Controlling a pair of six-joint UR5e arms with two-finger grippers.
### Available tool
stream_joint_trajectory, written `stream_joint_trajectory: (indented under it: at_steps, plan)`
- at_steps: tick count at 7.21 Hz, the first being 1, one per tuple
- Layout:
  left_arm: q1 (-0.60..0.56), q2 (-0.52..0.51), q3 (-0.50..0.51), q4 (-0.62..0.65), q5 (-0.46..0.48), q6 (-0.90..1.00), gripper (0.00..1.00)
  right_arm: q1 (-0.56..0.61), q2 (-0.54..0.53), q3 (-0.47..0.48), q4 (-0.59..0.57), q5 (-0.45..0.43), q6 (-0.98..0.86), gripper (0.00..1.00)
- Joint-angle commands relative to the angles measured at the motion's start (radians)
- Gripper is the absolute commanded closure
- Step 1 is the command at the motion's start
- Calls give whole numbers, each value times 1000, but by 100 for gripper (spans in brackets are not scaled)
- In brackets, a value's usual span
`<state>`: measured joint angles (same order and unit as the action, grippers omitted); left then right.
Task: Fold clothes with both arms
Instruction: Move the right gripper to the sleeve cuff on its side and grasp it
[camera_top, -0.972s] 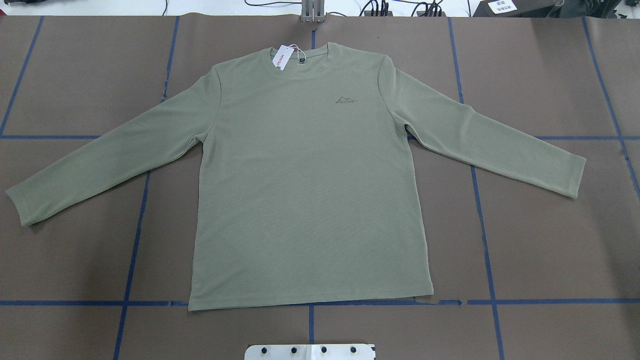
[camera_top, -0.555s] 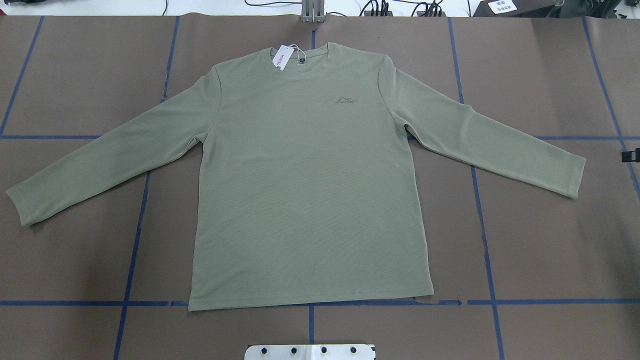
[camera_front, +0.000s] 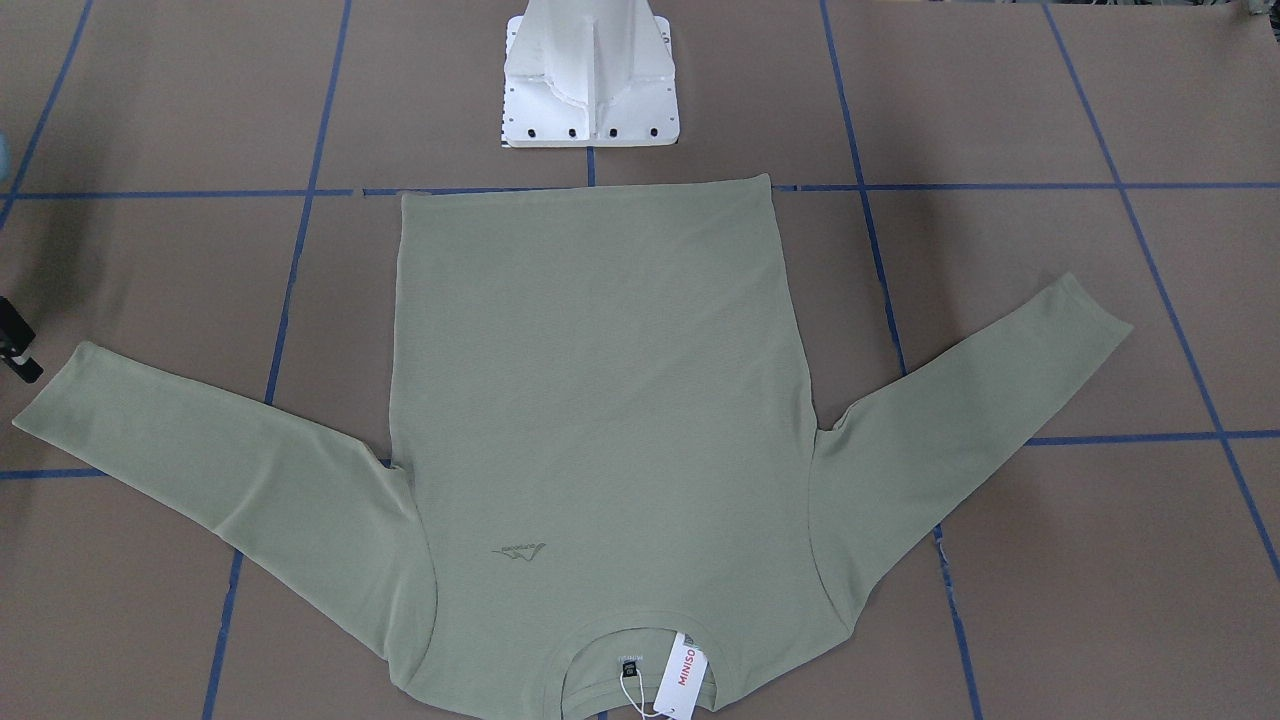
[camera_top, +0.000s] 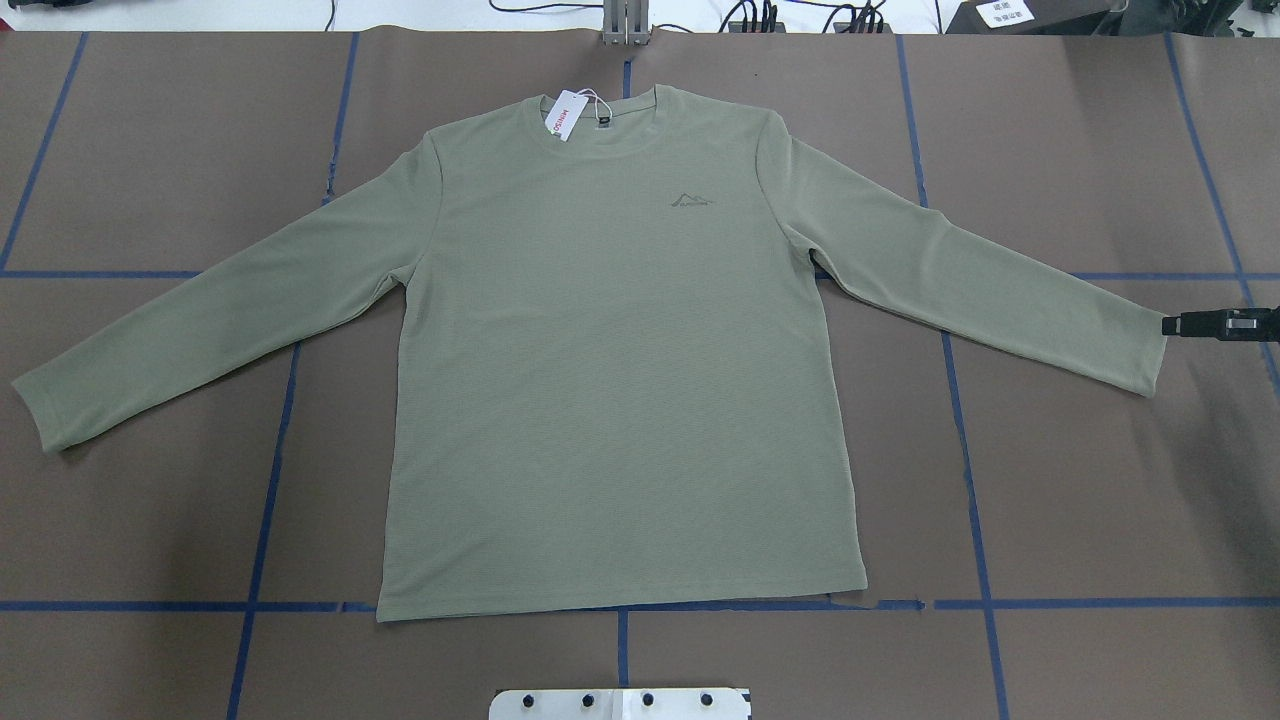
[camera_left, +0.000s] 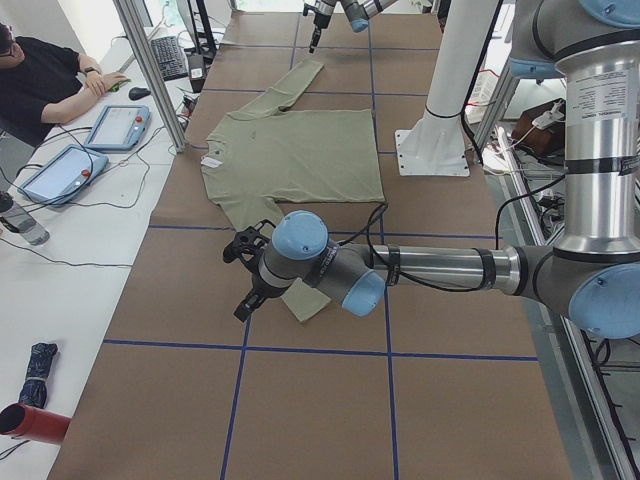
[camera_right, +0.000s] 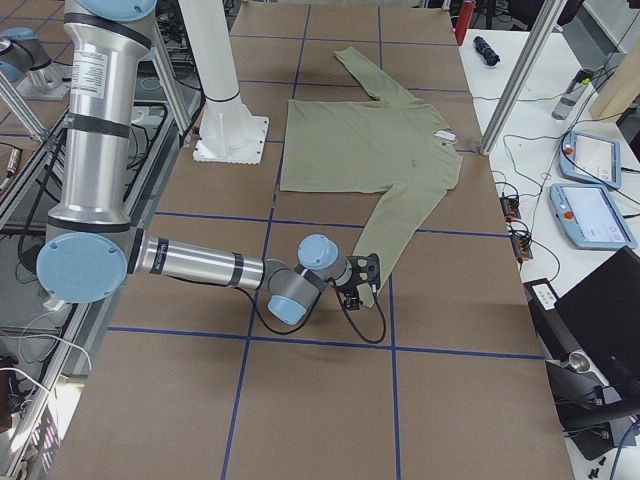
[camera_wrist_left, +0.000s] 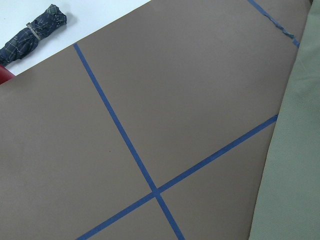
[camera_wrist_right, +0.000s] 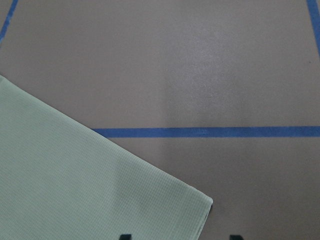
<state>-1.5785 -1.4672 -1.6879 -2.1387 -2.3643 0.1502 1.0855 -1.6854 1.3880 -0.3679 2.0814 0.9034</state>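
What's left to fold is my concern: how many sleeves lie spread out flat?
2. The left sleeve angles out on the robot's left; the right sleeve on its right, cuff beside the right fingers.

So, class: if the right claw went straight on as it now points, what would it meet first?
Most likely the green sleeve cuff, just ahead of the right claw; height unclear.

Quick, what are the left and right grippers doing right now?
Left gripper: cannot be told; it shows only in the side camera.
Right gripper: open, holding nothing, at the shirt sleeve cuff.
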Motion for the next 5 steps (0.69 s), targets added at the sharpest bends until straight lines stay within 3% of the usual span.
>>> stream_joint_trajectory:
  at_steps: [1, 5]
  plan:
    - [0, 1, 1, -1, 0, 0, 0, -25, 27, -43, 7, -29, 2, 28]
    - [0, 4, 1, -7, -1, 2, 0, -30, 70, -104, 9, -29, -3, 28]
